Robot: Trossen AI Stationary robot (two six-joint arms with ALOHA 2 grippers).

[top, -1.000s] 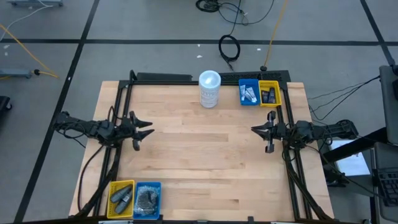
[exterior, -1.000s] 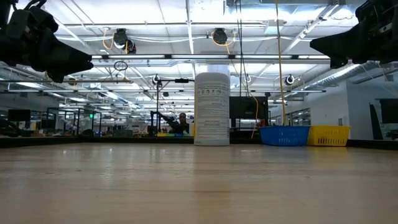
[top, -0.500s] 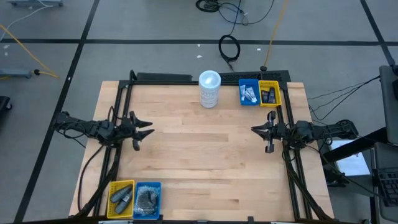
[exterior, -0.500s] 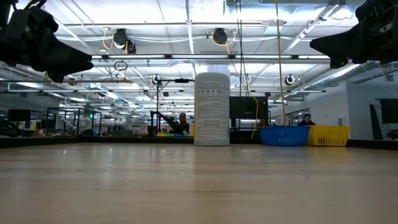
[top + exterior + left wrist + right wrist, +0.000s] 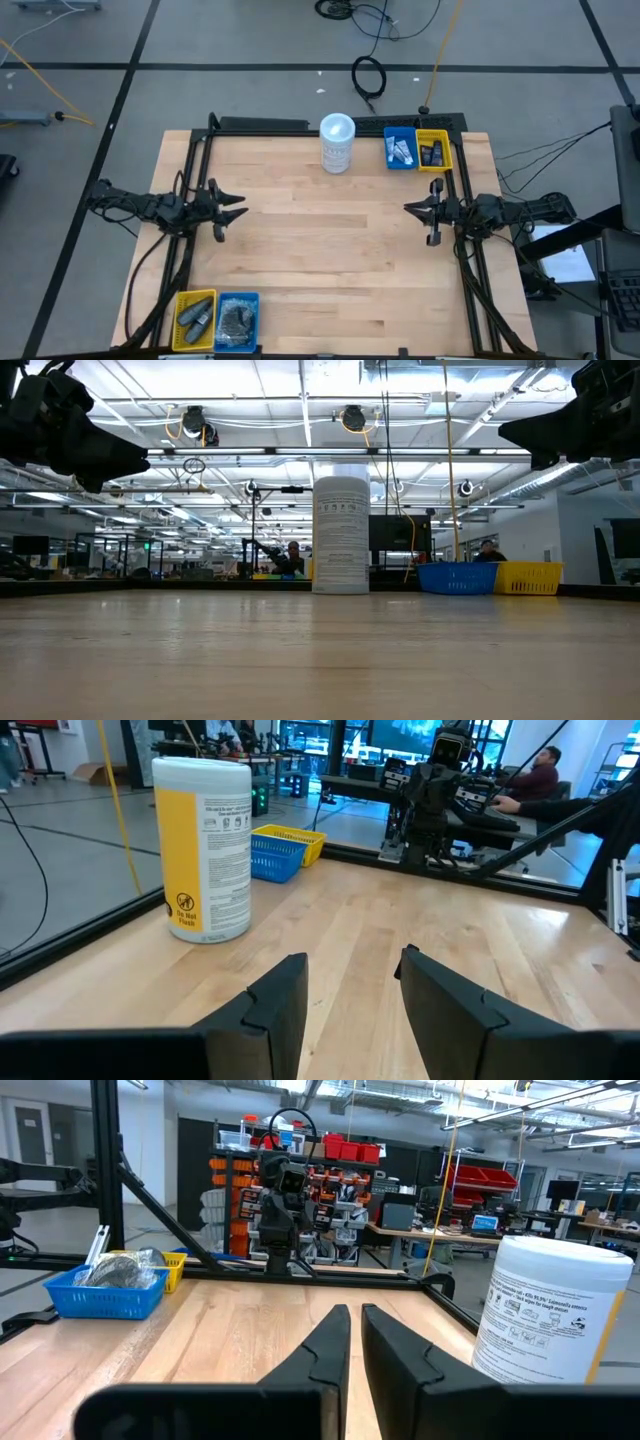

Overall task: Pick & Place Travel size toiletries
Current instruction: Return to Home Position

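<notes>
Little is judged likely to go wrong. If an arm were swung wide, the canister at 12 o'clock on the table could be toppled.

The left gripper is parted and empty at 9 o'clock. The right gripper is nearly closed and empty at 3 o'clock.

White tubes and dark sachets are seen in the far bins, at 12 o'clock from the right gripper. Grey bottles and wrapped bundles are seen in the near bins, at 6 o'clock from the left gripper. All are well apart from both grippers.
</notes>
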